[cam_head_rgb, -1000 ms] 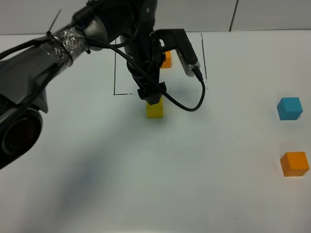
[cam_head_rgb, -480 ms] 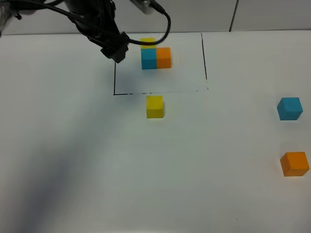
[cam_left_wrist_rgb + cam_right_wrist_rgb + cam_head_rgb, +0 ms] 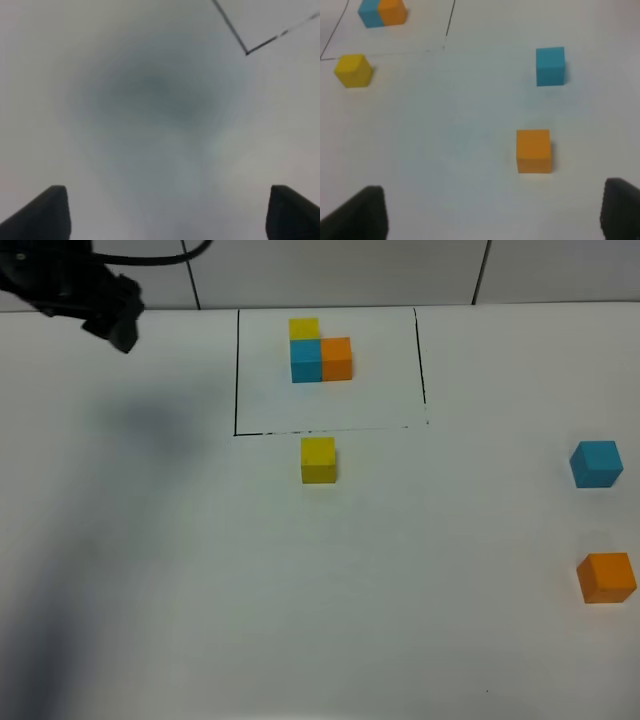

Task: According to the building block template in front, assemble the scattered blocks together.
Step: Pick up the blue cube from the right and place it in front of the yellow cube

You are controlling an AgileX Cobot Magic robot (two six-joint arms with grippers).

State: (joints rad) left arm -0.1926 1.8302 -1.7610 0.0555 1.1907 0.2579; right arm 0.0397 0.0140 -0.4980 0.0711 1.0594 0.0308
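Nearest us, and seen only in the right wrist view, the right jaws stand wide and empty, with bare desk (image 3: 300, 640) between their 2 tips. Just beyond them, toward the right edge, lies the orange block (image 3: 606, 577), and farther along that edge the blue block (image 3: 596, 463). The 2 are well apart, so we judge there is room to close around either without touching the other. The risk there is a skewed grip that spins a cube or shoves it toward the right edge. Mid-desk, the yellow block (image 3: 318, 459) sits just beside the near line of the black outline (image 3: 237, 380). Going by the template (image 3: 320, 352) inside that outline near the far edge, the blue belongs against the yellow's near face and the orange to the blue's right, where the desk is open. Press too hard and the yellow could slide over the line toward the template's 3 joined cubes. At the far left corner the left arm (image 3: 100, 310) hangs, and the left jaws are wide and empty.
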